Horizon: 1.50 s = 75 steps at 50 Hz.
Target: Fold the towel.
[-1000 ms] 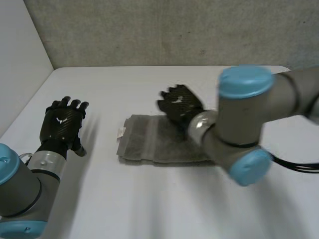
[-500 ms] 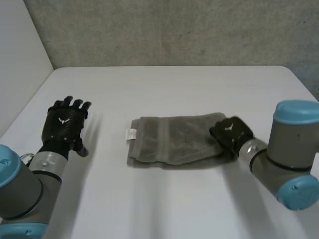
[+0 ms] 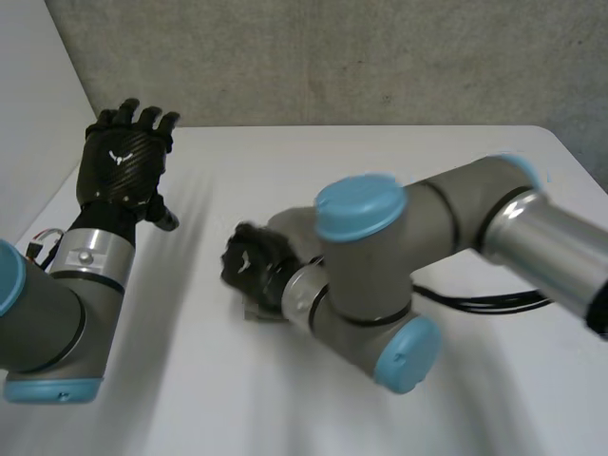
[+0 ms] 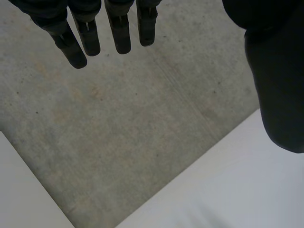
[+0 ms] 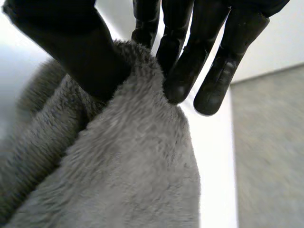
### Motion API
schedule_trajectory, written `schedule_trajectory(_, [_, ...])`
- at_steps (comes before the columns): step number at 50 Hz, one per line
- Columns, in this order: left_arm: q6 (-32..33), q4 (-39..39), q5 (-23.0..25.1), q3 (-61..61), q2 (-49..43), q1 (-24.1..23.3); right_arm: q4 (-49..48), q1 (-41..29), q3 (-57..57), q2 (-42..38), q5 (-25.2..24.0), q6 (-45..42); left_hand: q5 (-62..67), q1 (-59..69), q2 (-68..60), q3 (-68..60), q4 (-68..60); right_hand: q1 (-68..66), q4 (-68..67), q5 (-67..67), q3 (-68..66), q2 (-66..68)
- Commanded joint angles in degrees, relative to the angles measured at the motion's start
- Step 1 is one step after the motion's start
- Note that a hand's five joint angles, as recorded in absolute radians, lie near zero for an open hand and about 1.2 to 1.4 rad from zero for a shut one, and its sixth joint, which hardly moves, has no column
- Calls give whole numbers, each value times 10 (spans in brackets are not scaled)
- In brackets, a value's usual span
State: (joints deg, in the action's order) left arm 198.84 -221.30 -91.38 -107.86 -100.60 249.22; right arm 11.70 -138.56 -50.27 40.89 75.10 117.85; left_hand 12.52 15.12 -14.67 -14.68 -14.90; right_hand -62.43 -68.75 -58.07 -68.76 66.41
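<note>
Nearest us, the right arm (image 3: 380, 275) reaches across the worktop (image 3: 399, 161) and covers most of the towel (image 5: 118, 166). The towel lies near the middle of the worktop, with the right hand (image 3: 252, 266) at what looks like its left end. That hand has the cloth pinched: in the right wrist view a raised fold of grey pile sits between the thumb (image 5: 76, 52) and the fingers (image 5: 183, 76), which close on it from either side. We judge the towel soft, light and limp, thick enough to keep a fold but ready to sag and drag. We would therefore take it at an edge or corner with a good bite of pile and carry it low. The head view places hand and towel on the worktop, but the arm hides the grip. The wrist view shows the grip but not which edge it is on, so we cannot tell. Farther off, the left hand (image 3: 122, 166) hangs raised over the worktop's far left corner, well apart from the towel. Its fingers are straight and spread and hold nothing, and the left wrist view looks past them to the grey wall (image 4: 133, 118).
</note>
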Motion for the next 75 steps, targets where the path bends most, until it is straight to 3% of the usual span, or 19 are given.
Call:
schedule_trajectory(1, [-2, 3, -29, 35, -29, -13, 3, -5, 7, -14, 28, 60, -123, -49, 45, 45, 47, 524, 587, 581, 588, -564])
schedule_trajectory(4, [-2, 3, -29, 41, -36, -15, 2, -3, 6, -3, 40, 94, -123, -49, 45, 45, 47, 524, 587, 581, 588, -564])
schedule_trajectory(12, [-6, 6, -30, 72, -79, -58, -39, 79, -111, 141, 41, 360, -118, -44, 40, 40, 42, 524, 587, 581, 588, -564])
schedule_trajectory(17, [-8, 7, -30, 81, -97, -92, -58, 123, -173, 179, 38, 432, -116, -42, 38, 38, 40, 524, 587, 581, 588, -564])
schedule_trajectory(26, [-7, 31, -27, 99, -170, -152, -78, 158, -207, 148, 36, 452, -110, -36, 31, 31, 33, 524, 587, 581, 588, -564])
schedule_trajectory(40, [-5, 126, -22, 120, -239, -154, -107, 160, -195, 70, 42, 477, -110, -36, 31, 31, 33, 524, 587, 581, 588, -564])
schedule_trajectory(48, [-8, 127, -23, 126, -185, -145, -106, 177, -200, 103, 44, 495, -111, -37, 33, 33, 35, 524, 587, 581, 588, -564])
schedule_trajectory(55, [-13, 155, -27, 167, -101, -129, -111, 194, -205, 205, 67, 545, -113, -39, 34, 35, 37, 524, 587, 581, 588, -564])
schedule_trajectory(57, [-35, 211, -28, 202, -70, -121, -109, 201, -197, 244, 104, 563, -120, -46, 41, 41, 43, 524, 587, 581, 588, -564])
schedule_trajectory(60, [-55, 250, -28, 223, -60, -115, -108, 203, -194, 258, 121, 564, -121, -47, 43, 43, 45, 524, 587, 581, 588, -564])
schedule_trajectory(62, [-102, 333, -28, 271, -51, -102, -106, 203, -188, 281, 148, 564, -121, -47, 43, 43, 45, 524, 587, 581, 588, -564])
schedule_trajectory(63, [-102, 334, -28, 271, -51, -102, -106, 203, -188, 281, 148, 564, -121, -47, 43, 43, 45, 524, 587, 581, 588, -564])
schedule_trajectory(65, [-151, 417, -30, 318, -51, -87, -103, 207, -186, 299, 166, 564, -120, -46, 41, 41, 44, 524, 587, 581, 588, -564])
schedule_trajectory(68, [-194, 483, -36, 355, -51, -75, -97, 216, -184, 311, 171, 564, -115, -41, 36, 36, 38, 524, 587, 581, 588, -564])
schedule_trajectory(75, [-224, 533, -60, 375, -50, -70, -83, 232, -181, 316, 173, 569, -115, -41, 36, 36, 38, 524, 587, 581, 588, -564])
